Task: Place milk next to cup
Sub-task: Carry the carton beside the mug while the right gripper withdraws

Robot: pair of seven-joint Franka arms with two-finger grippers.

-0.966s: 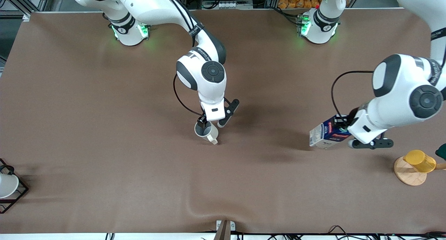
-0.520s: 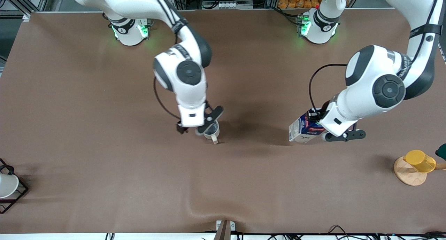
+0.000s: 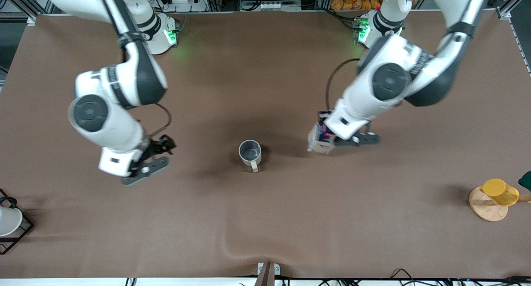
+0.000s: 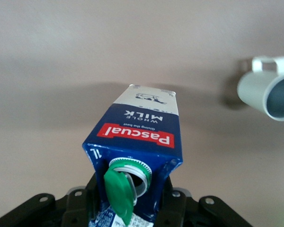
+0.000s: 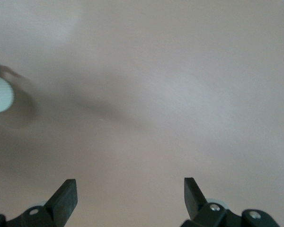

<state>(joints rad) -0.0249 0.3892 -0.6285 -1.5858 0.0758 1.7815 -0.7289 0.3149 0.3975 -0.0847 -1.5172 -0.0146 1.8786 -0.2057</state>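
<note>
Left tool [image 3: 327, 137] apparently grips milk [image 4: 141, 131].

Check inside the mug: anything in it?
The mug stands upright; its grey inside shows bare to the floor in the front view. The left wrist view shows only part of the interior, also bare. Nothing is visible in it.

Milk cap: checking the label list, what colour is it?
Green, on the milk cap; clearest in the left wrist view.

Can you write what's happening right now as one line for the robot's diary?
left tool: holds milk above table | right tool: open, empty | cup: upright, alone | milk not yet placed
</note>
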